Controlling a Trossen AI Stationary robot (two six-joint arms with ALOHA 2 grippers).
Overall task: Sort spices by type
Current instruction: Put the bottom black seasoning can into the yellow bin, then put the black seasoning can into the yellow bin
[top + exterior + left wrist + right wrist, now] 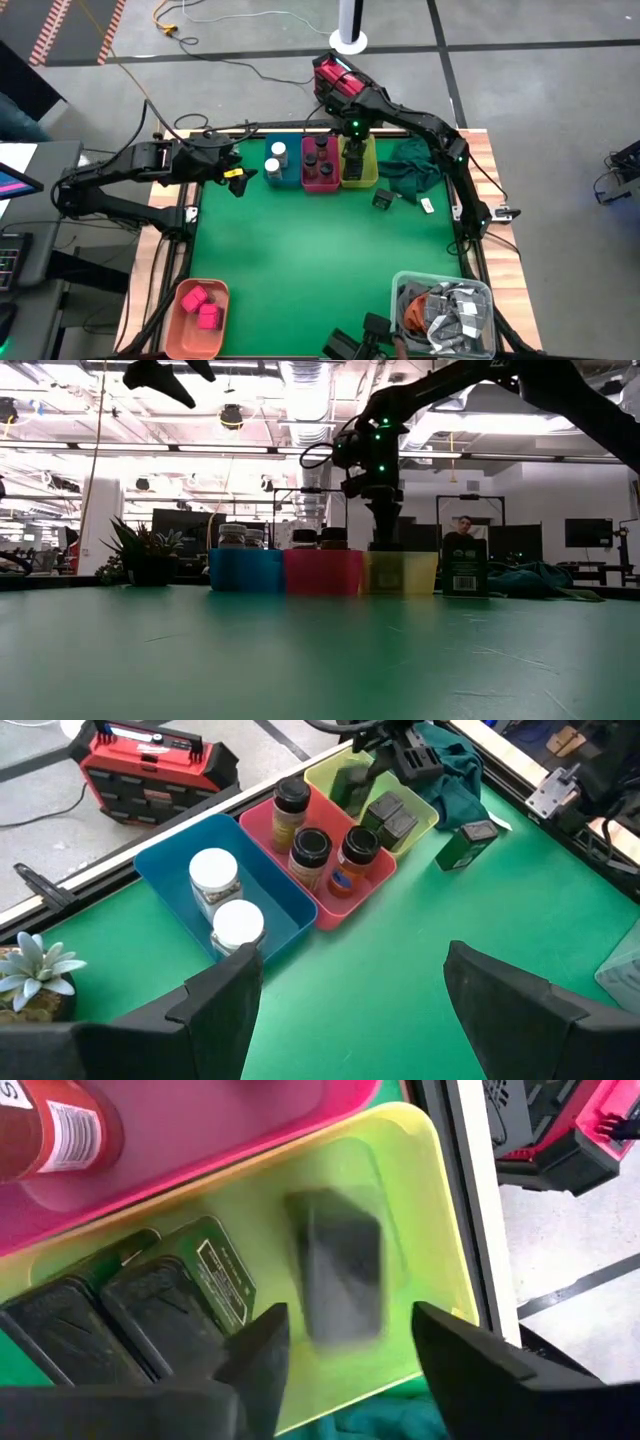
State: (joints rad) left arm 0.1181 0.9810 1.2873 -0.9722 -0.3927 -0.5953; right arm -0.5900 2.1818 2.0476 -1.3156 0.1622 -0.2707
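Three bins stand in a row at the far edge. The blue bin [170,870] holds two white-capped jars [215,875]. The pink bin [260,820] holds three dark-capped jars [310,845]. The yellow bin [440,1200] holds two black boxes [180,1295] side by side and a third, blurred black box [340,1270]. My right gripper [350,1340] hangs open above that blurred box, fingers pointing down, apart from it. Another black box [383,199] stands on the green mat. Two pink blocks [200,305] lie in a salmon tray. My left gripper [350,990] waits open, raised at the far left.
A dark green cloth [410,165] lies right of the yellow bin. A clear container [445,315] of grey packets with orange cord sits at the near right. A small plant [145,555] stands at the far left. The mat's middle [320,250] is bare.
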